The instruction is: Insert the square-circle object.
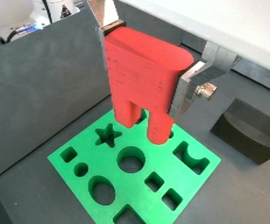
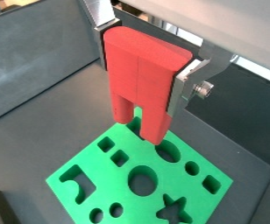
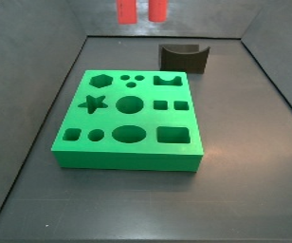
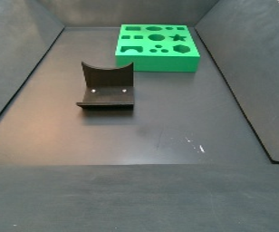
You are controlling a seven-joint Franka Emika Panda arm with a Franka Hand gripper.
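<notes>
My gripper [image 1: 145, 74] is shut on the square-circle object [image 1: 141, 70], a bright red piece with a blocky top and two short prongs that point down. It also shows in a wrist view [image 2: 144, 74], with a silver finger [image 2: 187, 80] on each side. The piece hangs above the large green slab with shaped holes [image 1: 161, 164], apart from it. In a side view only the two red prongs [image 3: 157, 9] show at the top edge, beyond the far end of the slab [image 3: 126, 159]. In a side view [image 4: 160, 65] the slab lies behind the dark notched block; gripper and piece are out of view.
A dark grey block with a curved notch [image 3: 183, 57] stands on the floor beside the slab; it also shows in a side view [image 4: 106, 88] and a wrist view [image 1: 249, 127]. Dark sloping walls [image 3: 28, 114] enclose the floor on all sides.
</notes>
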